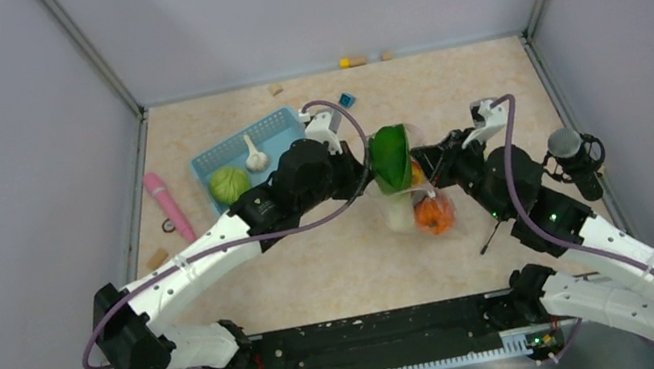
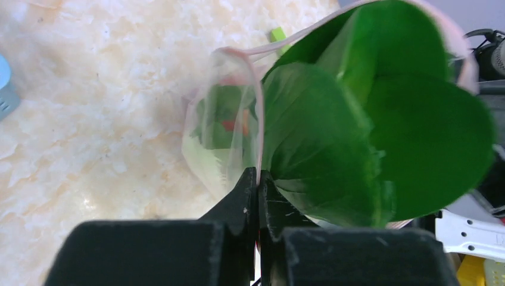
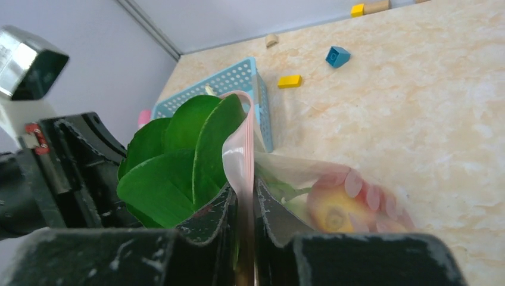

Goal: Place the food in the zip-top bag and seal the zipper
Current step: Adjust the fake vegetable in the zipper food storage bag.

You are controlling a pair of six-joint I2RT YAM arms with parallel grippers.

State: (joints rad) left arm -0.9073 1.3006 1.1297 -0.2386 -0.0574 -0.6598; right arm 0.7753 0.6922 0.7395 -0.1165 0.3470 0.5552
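left jaws: closed right down, pinching the pink zipper (image 2: 258, 128) at the mouth of the zip-top bag (image 1: 414, 202). only the thin strip sits between the two sides, no gap showing.

right jaws: closed as well, clamped on the same strip on the opposite side of the mouth, the pink band standing up out of the grip.

bag hangs between my two grips, to the right of the light blue basket (image 1: 278, 130) and near it, not touching. whether its bottom rests on the desk (image 1: 317, 267) i cannot tell.

leafy green vegetable (image 1: 390, 158): stuck in the bag mouth, broad leaves poking out above the zipper, so the strip is not shut along its length.

orange fruit (image 1: 433, 214): low inside the bag, on the side away from the basket. a red-yellow piece beside it shows only as a blur through the plastic.

in the basket: a round green vegetable (image 1: 228, 184) at the near left corner, a white bulb (image 1: 254, 157) just beyond it.

pink stick toy (image 1: 168, 204): on the desk just left of the basket.

blue block (image 1: 346, 99): right of the basket's far corner. yellow block (image 3: 290, 81) close to that same end of the basket.
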